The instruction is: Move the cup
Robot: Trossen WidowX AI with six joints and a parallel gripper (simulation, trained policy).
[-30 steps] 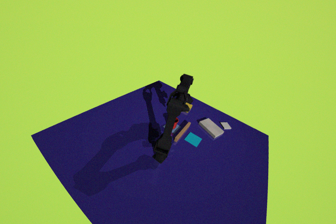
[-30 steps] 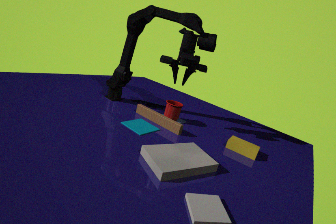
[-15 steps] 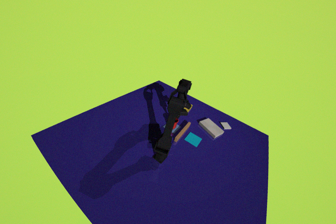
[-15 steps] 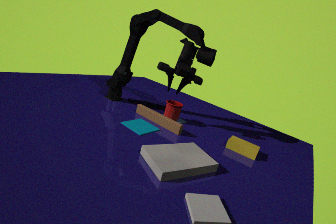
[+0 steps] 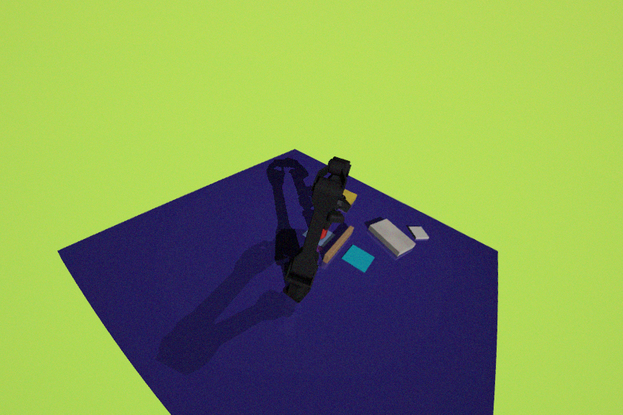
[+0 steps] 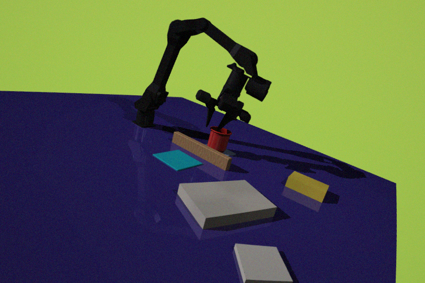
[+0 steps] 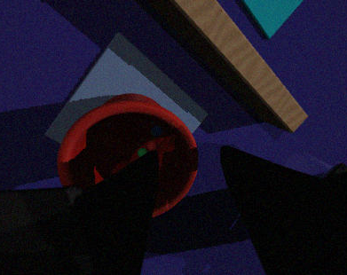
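Note:
A red cup [image 5: 323, 233] [image 6: 218, 141] [image 7: 74, 139] stands upright on a blue-grey pad [image 5: 308, 234] [image 6: 229, 153] [image 7: 119, 73]. In the wrist view a green marble [image 7: 142, 152] and a dark blue marble [image 7: 156, 130] show inside it. My gripper [image 6: 213, 127] [image 7: 189, 155] is open and tilted, at the height of the cup's rim. One fingertip is over the cup's mouth, the other outside the rim. Whether either touches the cup I cannot tell. The teal pad [image 5: 357, 258] [image 6: 177, 160] [image 7: 274, 13] is bare. In the top view the arm hides the fingertips.
A wooden bar [image 5: 338, 245] [image 6: 201, 150] [image 7: 248, 62] stands between the two pads. A large grey-white block [image 5: 391, 236] [image 6: 226, 199], a small white block [image 5: 418, 232] [image 6: 263, 262] and a yellow block [image 5: 349, 197] [image 6: 306, 186] are on the dark blue table [image 5: 402, 340] [image 6: 85, 204].

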